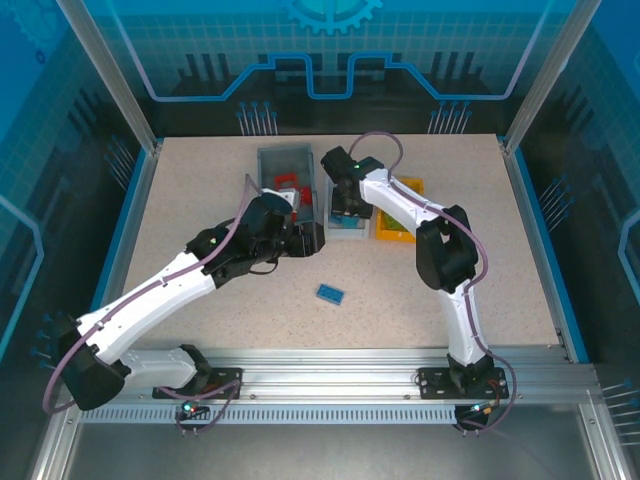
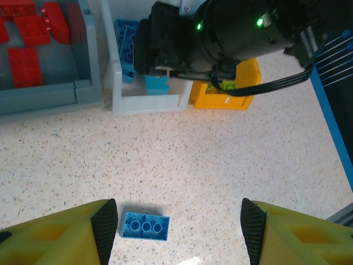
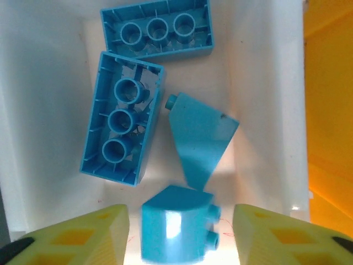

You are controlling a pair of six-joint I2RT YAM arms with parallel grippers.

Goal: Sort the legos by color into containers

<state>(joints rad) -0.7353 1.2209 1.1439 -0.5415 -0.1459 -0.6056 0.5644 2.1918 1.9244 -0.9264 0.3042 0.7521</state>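
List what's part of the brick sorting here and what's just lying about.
Job: loose blue brick on the table; red bricks in the grey bin; blue bricks in the white bin; yellow bin.
Just there: table; metal rail along the near edge; arm cables.

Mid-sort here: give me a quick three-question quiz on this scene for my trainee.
1. True or false: the grey bin holds red bricks.
2. Which bin is the right end effector above? A the white bin; B the grey bin; C the orange-yellow bin.
3. Fill in: one ___ brick lies loose on the table.
Key: 1 true; 2 A; 3 blue.
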